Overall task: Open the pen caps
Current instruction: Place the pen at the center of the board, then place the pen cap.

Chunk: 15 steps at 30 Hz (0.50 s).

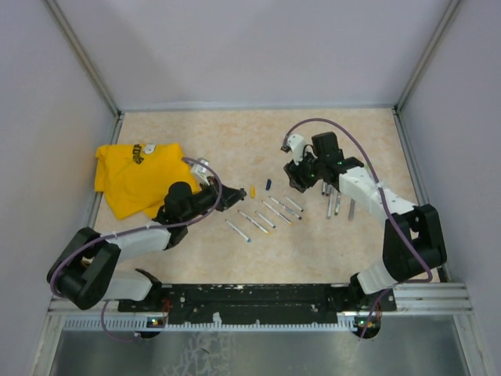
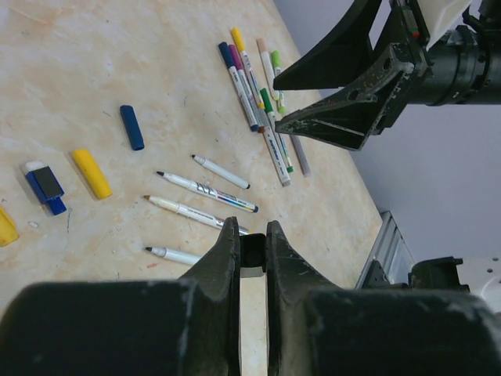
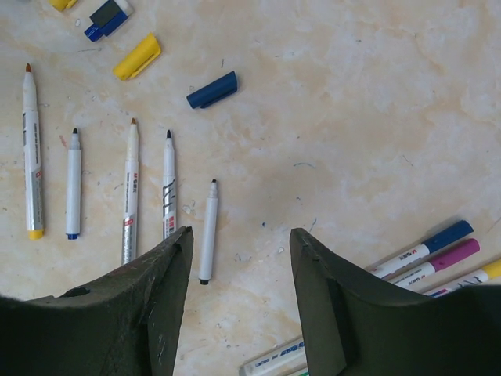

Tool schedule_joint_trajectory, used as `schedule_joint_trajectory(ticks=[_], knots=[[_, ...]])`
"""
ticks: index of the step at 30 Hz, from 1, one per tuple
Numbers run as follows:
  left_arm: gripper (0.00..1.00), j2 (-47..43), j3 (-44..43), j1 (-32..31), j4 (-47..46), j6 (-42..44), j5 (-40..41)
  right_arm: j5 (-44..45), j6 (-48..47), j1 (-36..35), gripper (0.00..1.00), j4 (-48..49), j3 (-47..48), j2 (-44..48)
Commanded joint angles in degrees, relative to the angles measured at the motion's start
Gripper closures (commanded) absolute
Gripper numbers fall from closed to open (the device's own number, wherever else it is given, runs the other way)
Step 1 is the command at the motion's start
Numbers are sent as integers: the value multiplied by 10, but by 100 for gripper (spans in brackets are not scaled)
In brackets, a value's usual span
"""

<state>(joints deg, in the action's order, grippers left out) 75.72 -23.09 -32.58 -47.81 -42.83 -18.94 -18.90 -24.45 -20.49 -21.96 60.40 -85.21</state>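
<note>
Where the caps lie: a loose stubby blue plastic cap [image 3: 212, 89] and a loose yellow plastic cap [image 3: 137, 56] rest at the upper left of the right wrist view. The ones not yet off, a fitted blue cap [image 3: 448, 235] and a fitted magenta cap [image 3: 455, 252] among them, sit on thin whitish capped pens [image 3: 401, 257] at its lower right.
Right gripper [image 3: 239, 235]: fingers spread wide with nothing between them, hovering over the beige marbled table [image 3: 376, 117] beside a row of uncapped pens [image 3: 131, 196].
Left gripper [image 2: 251, 227]: fingers drawn close, only a narrow slot between them. Whether anything is nipped there I cannot tell.
Long axis: the capped pens run from lower left to upper right in the right wrist view, cap ends at the upper right.
Bearing from the fingers: the fitted caps lie outside the gap, to the right of the right gripper's frame-right finger.
Nearer arm: the right. In the top view the capped pens sit just beside its forearm, and the uncapped row lies between them and the left gripper.
Likely need: a shift toward lower right and a turn of the wrist, so the fingers cross a barrel rather than lie along it.
</note>
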Motion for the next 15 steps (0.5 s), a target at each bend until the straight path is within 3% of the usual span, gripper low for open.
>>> schedule_joint_trajectory(ticks=[1,15], knots=[[100,12,-37,-17,55,35,51,-13,-10,8,47,15,-2,28],[100,59,-96,-50,129,45,122,-15,-11,20,46,13,-1,36]])
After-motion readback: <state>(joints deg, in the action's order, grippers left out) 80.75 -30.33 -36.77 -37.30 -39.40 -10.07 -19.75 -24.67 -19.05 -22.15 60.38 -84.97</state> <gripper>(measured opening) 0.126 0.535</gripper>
